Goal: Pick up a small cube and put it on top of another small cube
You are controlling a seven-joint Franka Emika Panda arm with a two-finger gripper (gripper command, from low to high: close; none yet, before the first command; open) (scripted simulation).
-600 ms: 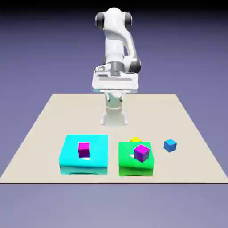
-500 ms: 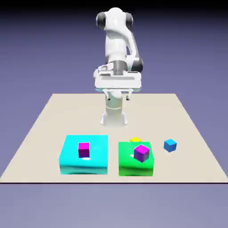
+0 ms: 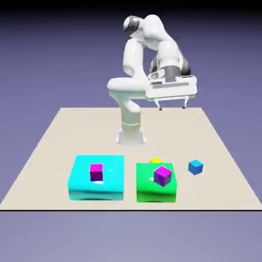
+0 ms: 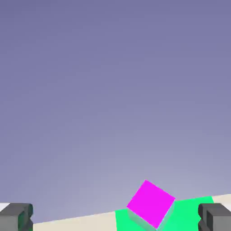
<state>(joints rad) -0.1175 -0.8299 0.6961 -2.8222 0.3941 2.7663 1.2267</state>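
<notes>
While I watch from the far console, the claw (image 3: 172,108) hangs above the table (image 3: 61,148), fingers spread wide, nothing between them. Yellow cube (image 3: 156,160): just behind the green block (image 3: 148,190), partly hidden by it. Magenta-pink cube (image 3: 96,172): on top of the cyan block (image 3: 113,179). I note a purple cube (image 3: 162,176) on the green block and a blue cube (image 3: 195,167) toward the exterior view's right, on the tabletop.

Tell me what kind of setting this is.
It looks like a computer-simulated tabletop workspace: a white robot arm stands on a plain beige table, glossy blocks in flat bright colours, such as the cyan block, lie on it, and only blank blue-violet surrounds it.
</notes>
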